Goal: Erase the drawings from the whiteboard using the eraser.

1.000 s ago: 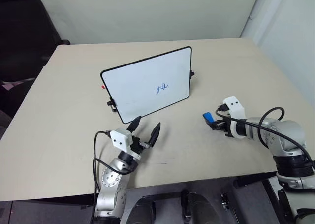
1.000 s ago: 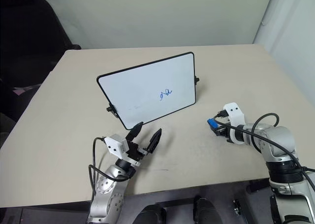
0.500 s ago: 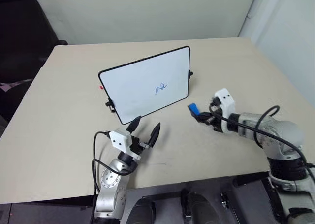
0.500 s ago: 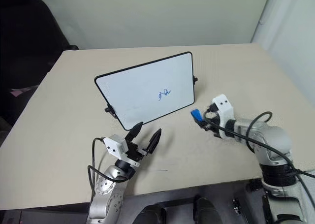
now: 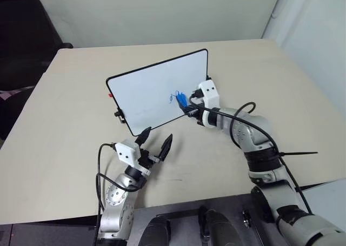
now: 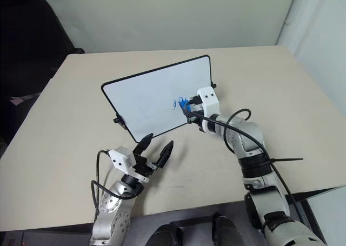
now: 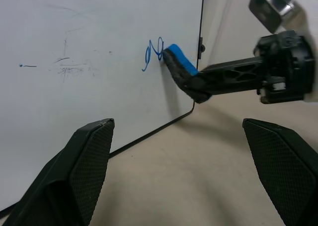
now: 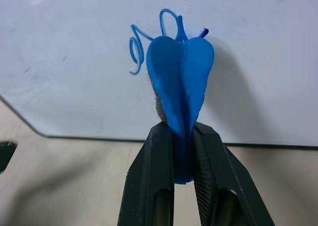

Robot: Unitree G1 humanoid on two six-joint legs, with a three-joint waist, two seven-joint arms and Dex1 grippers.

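**Eraser just reached the scribble, nothing wiped yet**

So the eraser point(image 5: 183, 99) is pinched tight in the right gripper point(image 8: 185, 151), jaws clamped on it so hard the blue foam is squished between them. Its tip sits right at the drawings point(image 7: 152, 53), which are a small blue loopy scribble right of centre on the whiteboard point(image 5: 146, 92). In the wrist views the strokes look fully intact, so I'd say the actual erasing hasn't started, just the approach is done. Can't say for sure the foam is pressing the surface, though it looks like it's touching at the scribble's right edge. The board stands tilted on the tabletop point(image 5: 70, 127), middle of the frame.

Compared with a second ago: the right arm was low on the right side of the frame, well apart from the board, and it has swung up and left to the scribble. The left gripper point(image 5: 154, 143) hasn't budged, jaws spread wide and empty below the board's lower left corner
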